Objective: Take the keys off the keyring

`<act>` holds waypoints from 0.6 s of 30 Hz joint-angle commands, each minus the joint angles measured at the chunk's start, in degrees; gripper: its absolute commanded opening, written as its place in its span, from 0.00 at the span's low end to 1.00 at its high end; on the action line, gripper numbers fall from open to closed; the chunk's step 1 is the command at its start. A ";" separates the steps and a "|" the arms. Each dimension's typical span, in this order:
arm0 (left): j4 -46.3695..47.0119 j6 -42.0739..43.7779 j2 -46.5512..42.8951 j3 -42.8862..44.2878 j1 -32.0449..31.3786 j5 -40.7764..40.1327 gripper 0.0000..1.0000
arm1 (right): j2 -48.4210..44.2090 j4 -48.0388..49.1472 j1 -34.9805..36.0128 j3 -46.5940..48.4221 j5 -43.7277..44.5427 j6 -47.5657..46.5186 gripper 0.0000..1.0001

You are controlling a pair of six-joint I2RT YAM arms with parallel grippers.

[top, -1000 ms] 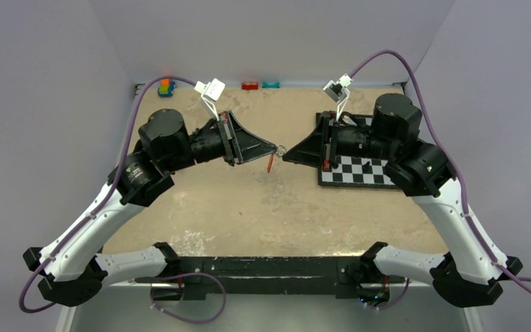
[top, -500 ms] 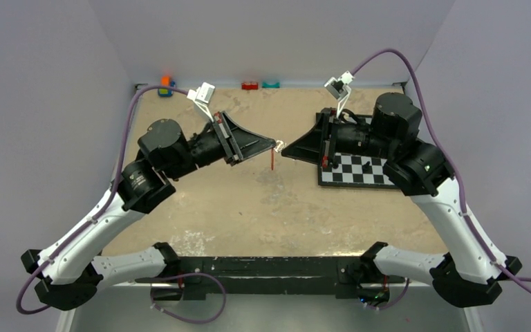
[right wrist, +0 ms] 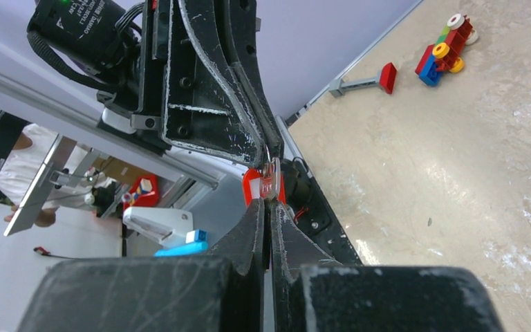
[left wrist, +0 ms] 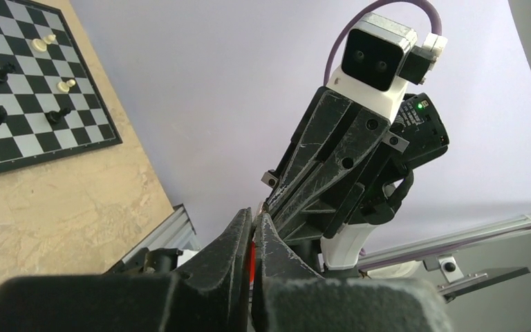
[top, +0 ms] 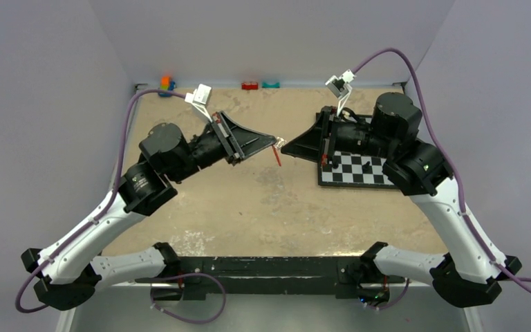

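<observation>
Both grippers meet tip to tip in mid-air above the middle of the table. My left gripper [top: 274, 142] is shut; the thin silvery keyring [right wrist: 268, 153] sits at its fingertips. The red-headed keys [top: 276, 158] hang just below the meeting point. In the right wrist view my right gripper [right wrist: 268, 202] is shut on the silvery metal part of the keys [right wrist: 271, 181], with the red head [right wrist: 251, 187] just behind it. In the left wrist view, red [left wrist: 252, 257] shows in the narrow gap of my left gripper [left wrist: 256, 220].
A chessboard [top: 380, 181] with a few pieces lies under the right arm. A red brick [top: 249, 86], a teal brick [top: 271, 85] and a coloured toy [top: 166, 83] lie along the far edge. A grey bar with a red end [right wrist: 366, 81] lies near the toy.
Both grippers have kept their height and stayed tip to tip. The left arm has swung so its wrist points more upward. The hanging red key has tilted and shifted slightly right.
</observation>
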 commanded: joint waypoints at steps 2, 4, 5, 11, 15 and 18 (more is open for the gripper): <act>3.95 -0.11 1.04 0.63 0.08 -3.07 0.27 | -0.63 1.25 0.94 -0.46 -3.56 -0.58 0.00; 2.52 1.80 0.89 1.68 0.15 -2.67 0.43 | -0.64 1.16 0.92 -0.43 -3.42 -0.62 0.00; 1.79 2.67 0.84 2.18 0.16 -2.39 0.51 | -0.64 1.07 0.97 -0.46 -3.40 -0.68 0.00; -1.60 5.70 0.58 3.95 0.44 -1.17 0.67 | -0.64 1.09 0.98 -0.66 -3.32 -0.81 0.00; -3.85 9.01 0.11 5.26 0.93 -0.63 0.64 | -0.63 0.58 0.98 -0.42 -3.32 -1.01 0.00; -5.86 18.93 0.33 9.09 1.41 2.37 0.61 | -0.64 -0.59 0.97 -0.08 -3.32 -1.55 0.00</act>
